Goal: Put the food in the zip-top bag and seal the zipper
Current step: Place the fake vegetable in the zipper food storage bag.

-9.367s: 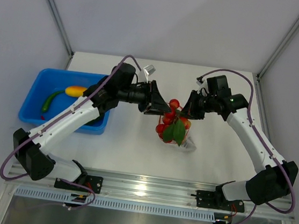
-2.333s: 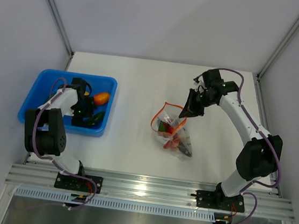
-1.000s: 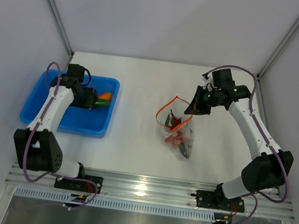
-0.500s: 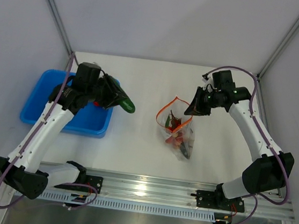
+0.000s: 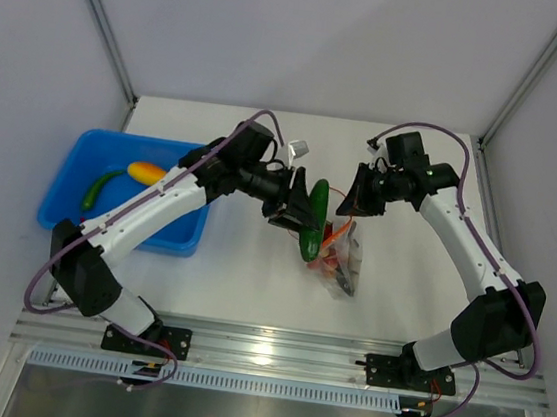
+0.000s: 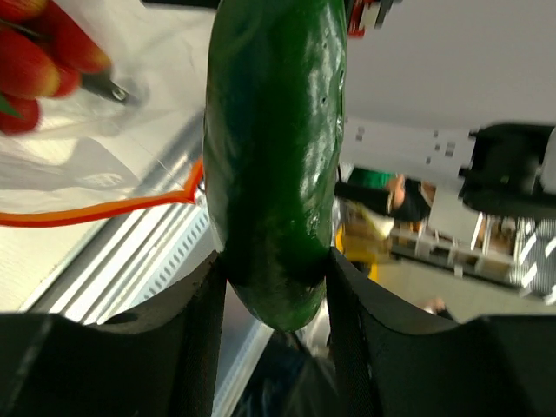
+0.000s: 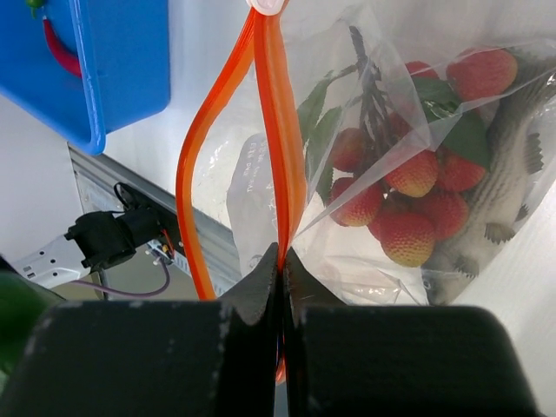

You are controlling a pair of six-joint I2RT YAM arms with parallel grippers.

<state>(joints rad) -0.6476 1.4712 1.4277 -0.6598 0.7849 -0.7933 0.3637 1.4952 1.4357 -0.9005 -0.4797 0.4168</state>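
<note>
Now reaches the bag [image 5: 345, 263] with the left hand [image 5: 297, 209], clamped on a green cucumber [image 5: 312, 231] that points down at the mouth; half a second ago hung just beside the blue tray [image 5: 65, 184], well apart from the bag. Means the carry is nearly over, with the drop likely next. Pinches the zipper [image 7: 278, 130] with the right hand [image 7: 282, 269], pressed together on the orange strip, holding one lip up as before. Leaves the mouth a narrow loop, so probably calls for careful aim. Shows clear, crinkly plastic, lower end on the worktop at centre, already holding red pieces [image 7: 408, 204] with green leaves. Leaves a mango [image 5: 144, 170] and a pepper [image 5: 97, 190] in the tray.
</note>
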